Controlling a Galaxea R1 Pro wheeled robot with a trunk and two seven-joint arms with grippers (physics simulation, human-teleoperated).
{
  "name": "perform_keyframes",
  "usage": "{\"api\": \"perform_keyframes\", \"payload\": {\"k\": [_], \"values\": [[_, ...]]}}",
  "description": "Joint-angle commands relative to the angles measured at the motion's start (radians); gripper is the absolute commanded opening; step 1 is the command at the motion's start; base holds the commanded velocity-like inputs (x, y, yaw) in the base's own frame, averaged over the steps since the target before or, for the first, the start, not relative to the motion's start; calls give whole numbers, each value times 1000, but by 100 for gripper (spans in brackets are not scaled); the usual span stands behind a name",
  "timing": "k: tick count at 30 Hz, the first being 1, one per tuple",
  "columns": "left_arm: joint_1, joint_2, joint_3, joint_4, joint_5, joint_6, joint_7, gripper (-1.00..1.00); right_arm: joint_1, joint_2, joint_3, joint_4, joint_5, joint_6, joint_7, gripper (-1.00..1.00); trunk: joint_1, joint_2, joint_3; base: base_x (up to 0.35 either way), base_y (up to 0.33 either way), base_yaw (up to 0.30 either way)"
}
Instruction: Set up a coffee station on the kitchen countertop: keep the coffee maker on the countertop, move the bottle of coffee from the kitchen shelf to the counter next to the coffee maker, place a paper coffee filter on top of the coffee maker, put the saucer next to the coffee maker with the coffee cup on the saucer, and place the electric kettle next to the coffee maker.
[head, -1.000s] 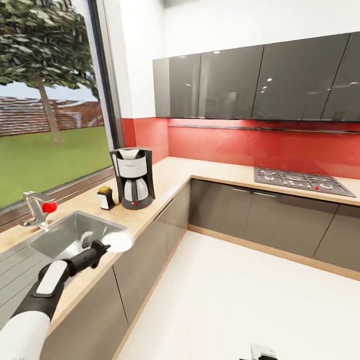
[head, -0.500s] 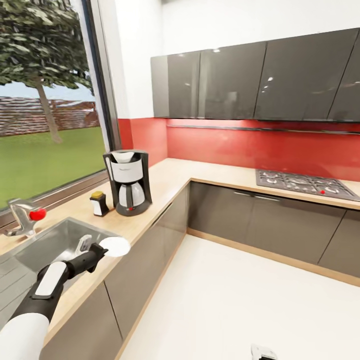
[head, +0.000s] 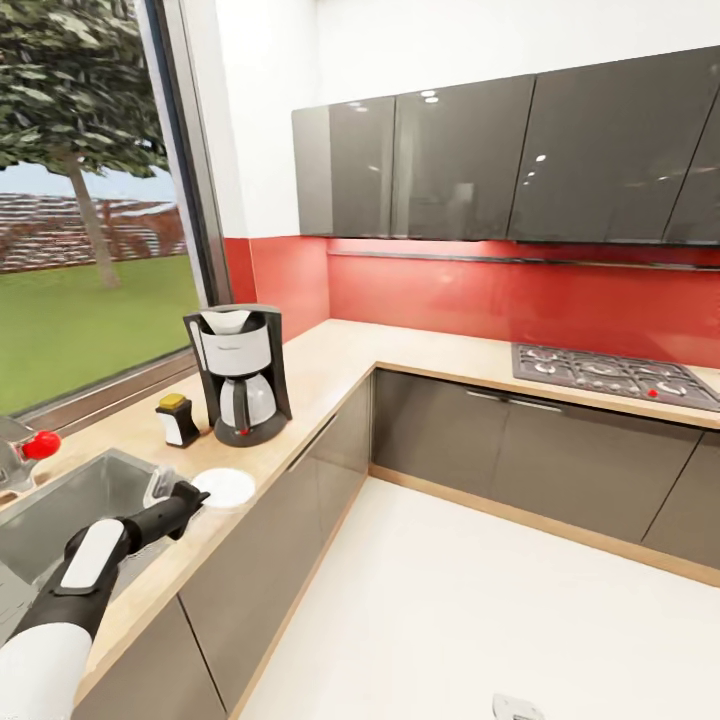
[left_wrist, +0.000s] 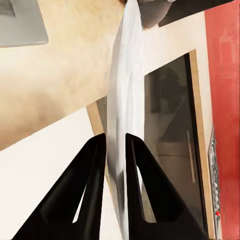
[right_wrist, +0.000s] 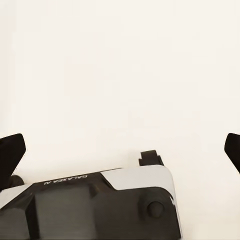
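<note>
The black coffee maker (head: 240, 372) stands on the wooden countertop (head: 330, 365) by the window, with a white paper filter (head: 228, 321) in its top. A small bottle of coffee (head: 177, 420) with a yellow lid sits just beside it on the sink side. My left gripper (head: 190, 495) is shut on the rim of a white saucer (head: 226, 487), held flat just over the counter's front edge, short of the coffee maker. In the left wrist view the saucer (left_wrist: 126, 90) runs edge-on between the black fingers (left_wrist: 95, 165). My right gripper (right_wrist: 120, 145) is open over the white floor.
A steel sink (head: 70, 500) lies under my left forearm, with a faucet carrying a red knob (head: 40, 445) behind it. A gas hob (head: 610, 375) is set into the far counter. Grey wall cabinets (head: 450, 165) hang above the red backsplash.
The camera has moved, sliding the whole scene leftward and the sink partly out of frame. My left gripper keeps its hold on the saucer, which now sits lower and closer to the coffee maker.
</note>
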Motion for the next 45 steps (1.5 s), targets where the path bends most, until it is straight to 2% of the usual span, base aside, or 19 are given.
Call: {"api": "perform_keyframes", "payload": {"k": [1,8,15,21,22,27,31,36,45], "values": [[-7,2,8,-6,12,12,5,-100,0,6,8,-2,-6,3,-6,100,1,-2,-2,0,0,0],[-13,6,15,-20,19,18,8,-100,0,42,8,-2,-1,-36,-6,100,1,-2,-2,0,0,0],[8,5,16,-2,-11,0,34,-100,0,41,7,0,1,-61,-7,100,1,-2,-2,119,0,0],[11,1,14,17,-15,-33,71,-100,0,41,7,1,4,-61,-9,100,1,-2,-2,18,0,0],[11,0,14,18,-16,-122,103,-100,0,41,7,0,3,-60,-9,100,1,-2,-2,2,0,5],[14,2,17,16,-15,-125,102,-100,0,41,8,0,4,-60,-10,100,1,-2,-3,1,0,168],[15,8,18,-9,-9,-112,92,-100,0,41,8,1,4,-60,-10,100,1,-2,-4,0,0,264],[16,11,4,-127,-7,-106,91,-100,2,42,8,1,4,-58,-10,100,1,-2,-8,0,0,259],[16,6,1,-151,-15,-113,91,-100,3,42,8,1,4,-54,-10,100,1,-2,-10,0,-117,81]]}}
